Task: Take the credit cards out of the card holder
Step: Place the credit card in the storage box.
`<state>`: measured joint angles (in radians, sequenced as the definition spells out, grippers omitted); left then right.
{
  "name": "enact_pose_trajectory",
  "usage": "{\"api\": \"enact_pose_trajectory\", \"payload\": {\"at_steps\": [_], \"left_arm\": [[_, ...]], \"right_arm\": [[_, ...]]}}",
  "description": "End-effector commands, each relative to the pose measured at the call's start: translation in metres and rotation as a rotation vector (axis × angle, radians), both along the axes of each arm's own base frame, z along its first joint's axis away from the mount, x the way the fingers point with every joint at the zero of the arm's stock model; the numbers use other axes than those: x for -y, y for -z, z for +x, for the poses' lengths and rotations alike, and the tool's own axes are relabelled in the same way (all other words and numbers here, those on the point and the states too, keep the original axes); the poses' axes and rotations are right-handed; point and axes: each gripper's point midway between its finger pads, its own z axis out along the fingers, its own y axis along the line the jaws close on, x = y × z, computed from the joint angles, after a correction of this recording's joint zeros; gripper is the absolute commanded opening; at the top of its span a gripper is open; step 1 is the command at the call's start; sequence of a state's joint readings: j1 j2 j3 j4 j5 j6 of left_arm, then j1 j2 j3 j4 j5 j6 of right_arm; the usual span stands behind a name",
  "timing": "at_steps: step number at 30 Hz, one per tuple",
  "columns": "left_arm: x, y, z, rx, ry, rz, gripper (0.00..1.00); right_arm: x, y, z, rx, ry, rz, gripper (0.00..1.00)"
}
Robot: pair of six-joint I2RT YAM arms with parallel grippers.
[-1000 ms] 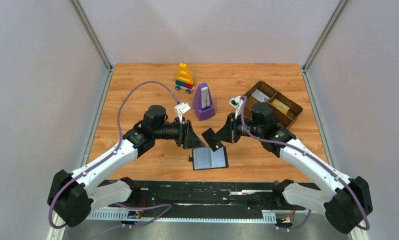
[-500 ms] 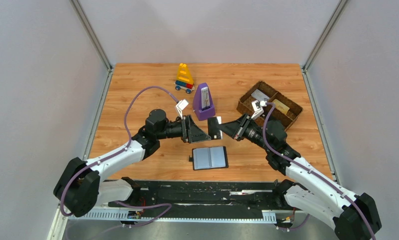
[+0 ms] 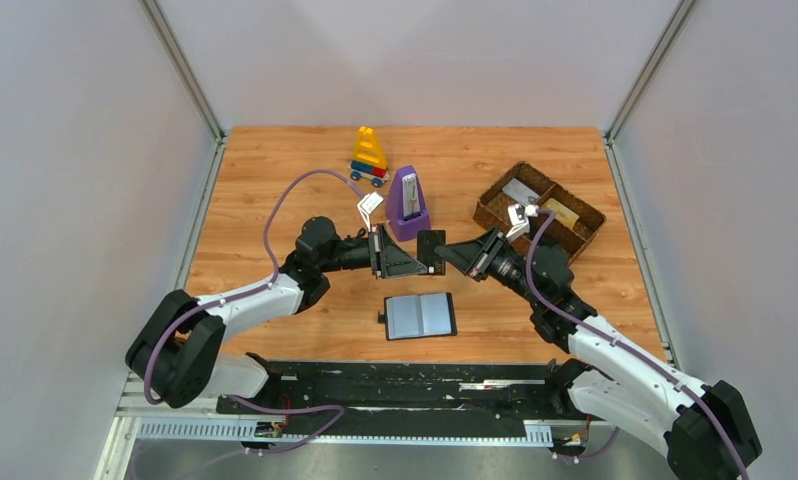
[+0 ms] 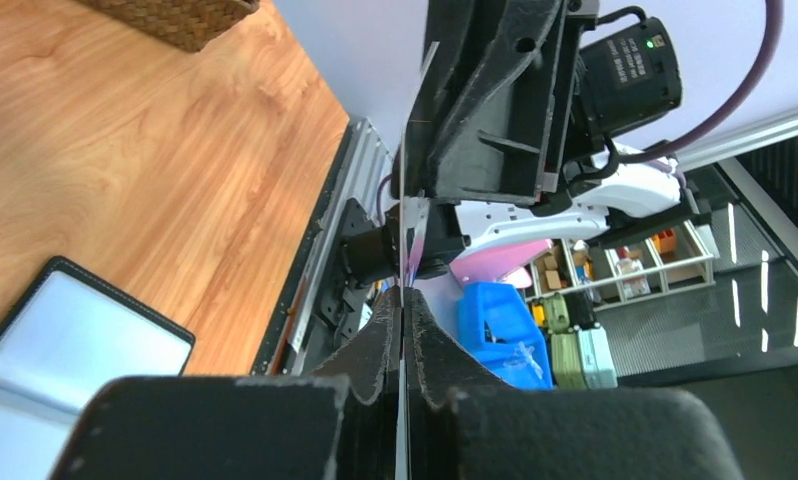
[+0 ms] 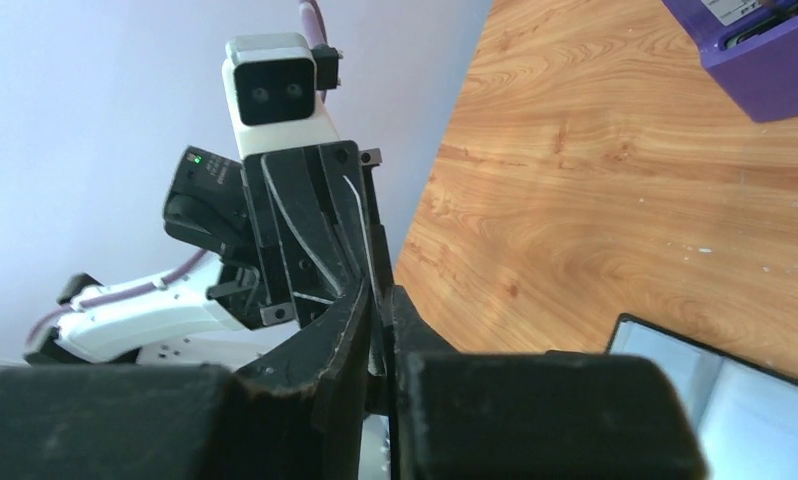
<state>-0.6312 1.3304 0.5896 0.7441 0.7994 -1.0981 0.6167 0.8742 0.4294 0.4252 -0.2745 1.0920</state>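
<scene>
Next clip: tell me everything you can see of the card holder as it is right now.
The card holder is a flat black bifold wallet. It lies open, inside up, on the wooden table near the front edge, between the two arms. Two smooth grey-blue panels sit side by side inside a black rim, and a small black tab juts from its left edge. No card sticks out of it. Only the table touches it.

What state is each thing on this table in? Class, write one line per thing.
card holder, open, lying flat on the table
dark card, in the air, held by the left gripper
left gripper, shut on the dark card
right gripper, opening to let go of the dark card
basket, holding a grey card and a yellow card
metronome, upright
toy car, on its wheels
</scene>
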Motion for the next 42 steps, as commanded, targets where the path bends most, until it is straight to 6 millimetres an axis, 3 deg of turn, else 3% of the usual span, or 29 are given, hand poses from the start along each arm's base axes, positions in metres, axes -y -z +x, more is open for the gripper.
{"api": "enact_pose_trajectory", "payload": {"at_steps": [1, 7, 14, 24, 33, 42], "left_arm": [[0.001, -0.014, 0.000, 0.058, 0.012, -0.050, 0.00], [-0.007, 0.003, -0.013, 0.070, 0.063, 0.072, 0.00], [-0.025, 0.011, -0.041, 0.127, 0.176, 0.197, 0.00], [-0.032, 0.010, -0.061, 0.138, 0.285, 0.218, 0.00], [-0.032, 0.015, -0.061, 0.118, 0.292, 0.230, 0.00], [-0.032, 0.018, -0.061, 0.107, 0.294, 0.237, 0.00]], "right_arm": [[-0.012, -0.016, -0.020, 0.131, -0.141, -0.041, 0.18], [-0.001, 0.005, -0.030, 0.240, -0.317, -0.320, 0.40], [0.017, -0.012, -0.036, 0.350, -0.440, -0.421, 0.52], [0.004, -0.012, -0.034, 0.337, -0.647, -0.404, 0.46], [-0.009, 0.006, -0.029, 0.295, -0.735, -0.385, 0.42], [-0.018, 0.005, -0.034, 0.302, -0.786, -0.353, 0.34]]}}
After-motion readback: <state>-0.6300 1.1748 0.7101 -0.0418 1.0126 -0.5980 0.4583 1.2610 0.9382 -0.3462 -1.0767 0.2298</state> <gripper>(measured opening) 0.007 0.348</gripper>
